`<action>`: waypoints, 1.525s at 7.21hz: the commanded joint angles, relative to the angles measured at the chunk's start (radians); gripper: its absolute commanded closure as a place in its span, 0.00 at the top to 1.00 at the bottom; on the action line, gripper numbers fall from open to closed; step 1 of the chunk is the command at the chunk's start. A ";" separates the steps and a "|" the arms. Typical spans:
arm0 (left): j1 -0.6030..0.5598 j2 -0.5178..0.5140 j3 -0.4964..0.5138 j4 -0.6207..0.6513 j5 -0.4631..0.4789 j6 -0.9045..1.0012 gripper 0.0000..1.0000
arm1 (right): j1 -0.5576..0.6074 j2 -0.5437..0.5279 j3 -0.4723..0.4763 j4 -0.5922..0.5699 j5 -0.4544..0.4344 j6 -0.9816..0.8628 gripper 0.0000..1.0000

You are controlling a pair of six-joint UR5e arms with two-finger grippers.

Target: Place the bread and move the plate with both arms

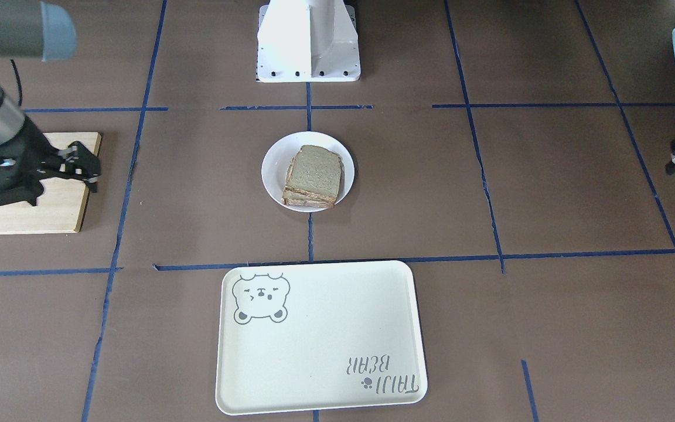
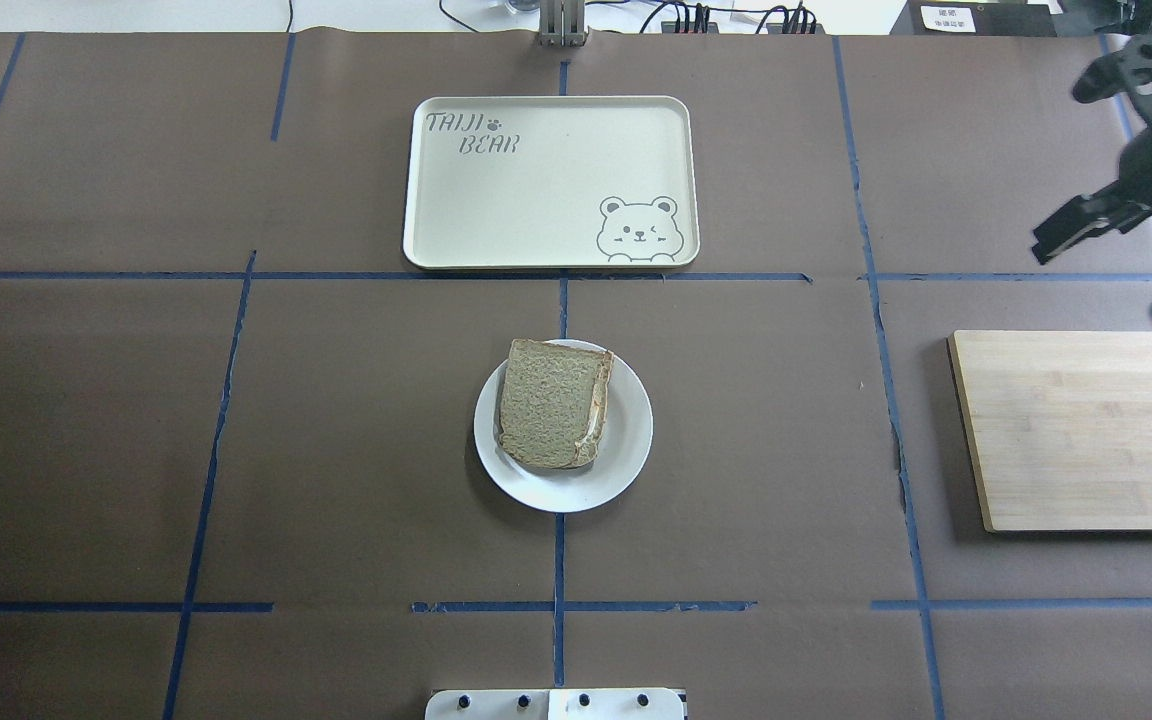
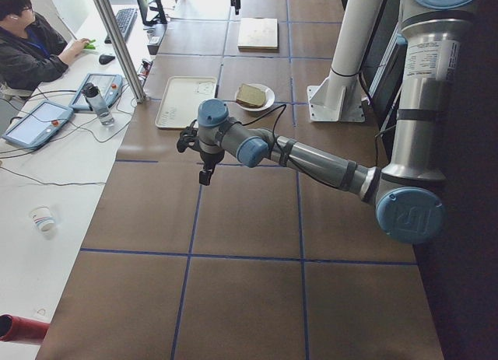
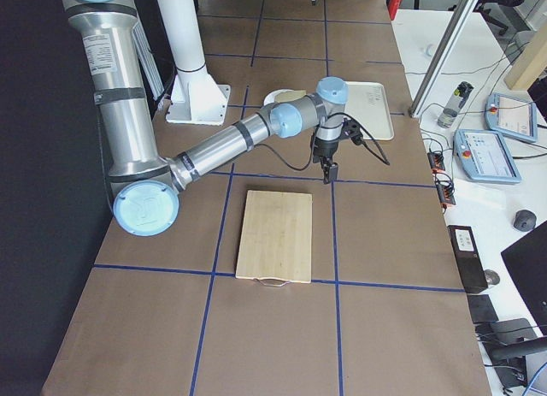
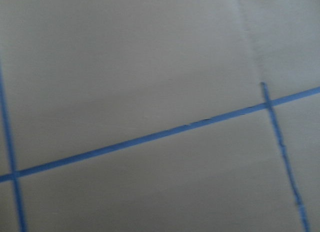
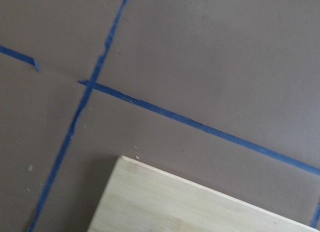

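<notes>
The bread (image 1: 314, 171) (image 2: 546, 400) lies flat on top of a second slice on the plate (image 1: 273, 170) (image 2: 626, 455) at the table's middle. A white edge of filling shows between the slices. My right gripper (image 1: 88, 170) (image 2: 1044, 245) hangs above the far end of a wooden board, well away from the plate, its fingers wide open and empty. My left gripper (image 1: 672, 164) (image 3: 205, 176) hangs over bare table at the opposite side, fingers wide open and empty. The wrist views show only table paper and tape, and in the right one a corner of the board.
A cream bear tray (image 1: 320, 351) (image 2: 536, 200) lies beyond the plate, on the operators' side. The wooden board (image 2: 1086, 430) (image 6: 200, 207) lies at my right. The white pedestal (image 1: 308, 47) stands behind the plate. An operator sits at a desk in the exterior left view (image 3: 31, 49).
</notes>
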State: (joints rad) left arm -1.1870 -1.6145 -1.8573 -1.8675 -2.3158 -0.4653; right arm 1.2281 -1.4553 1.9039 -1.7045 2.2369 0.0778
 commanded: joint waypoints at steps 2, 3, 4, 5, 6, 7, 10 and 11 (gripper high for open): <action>0.225 -0.018 -0.020 -0.308 0.007 -0.510 1.00 | 0.263 -0.222 -0.005 0.003 0.066 -0.364 1.00; 0.292 -0.037 -0.020 -0.420 0.045 -0.688 1.00 | 0.261 -0.227 -0.008 0.006 0.064 -0.351 1.00; 0.408 -0.066 -0.014 -0.520 0.161 -0.848 1.00 | 0.261 -0.226 -0.018 0.008 0.067 -0.349 1.00; 0.523 -0.112 -0.002 -0.560 0.305 -0.977 1.00 | 0.260 -0.226 -0.019 0.008 0.069 -0.349 1.00; 0.603 -0.152 0.004 -0.567 0.407 -1.054 1.00 | 0.261 -0.229 -0.019 0.006 0.069 -0.349 1.00; 0.654 -0.178 0.039 -0.643 0.471 -1.132 1.00 | 0.261 -0.234 -0.019 0.008 0.070 -0.349 1.00; 0.768 -0.278 0.270 -0.982 0.692 -1.282 1.00 | 0.261 -0.234 -0.019 0.008 0.070 -0.349 1.00; 0.777 -0.304 0.324 -1.039 0.702 -1.282 1.00 | 0.261 -0.234 -0.020 0.006 0.070 -0.349 1.00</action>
State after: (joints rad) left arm -0.4339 -1.8816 -1.6071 -2.8262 -1.6556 -1.7308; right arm 1.4895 -1.6889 1.8845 -1.6973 2.3071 -0.2715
